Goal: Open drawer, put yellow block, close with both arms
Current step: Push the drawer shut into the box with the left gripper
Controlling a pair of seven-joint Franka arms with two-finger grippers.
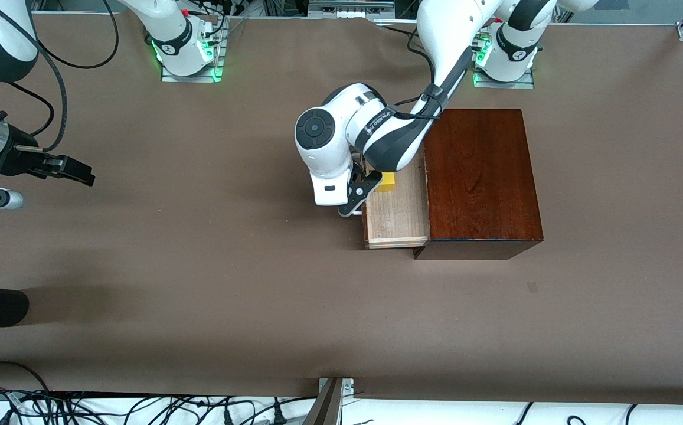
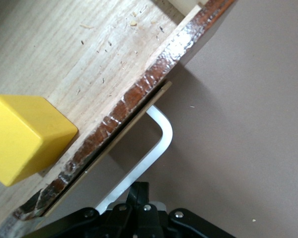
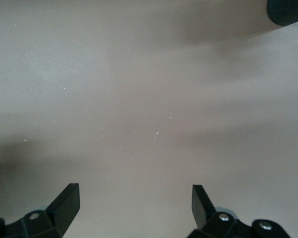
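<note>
Readable text: almost none. My left arm [image 1: 376,127] carries a line of small white lettering on a dark band by the wrist joint, too small to make out. A round dark emblem sits on my left wrist joint, no letters legible. Nothing printed on the wooden box [image 1: 477,177].

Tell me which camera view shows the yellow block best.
The left wrist view: the yellow block fills a corner of the picture, resting on the pale floor of the open drawer. The front view shows only a sliver of it under the left arm. The right wrist view shows none of it, mostly bare table.
</note>
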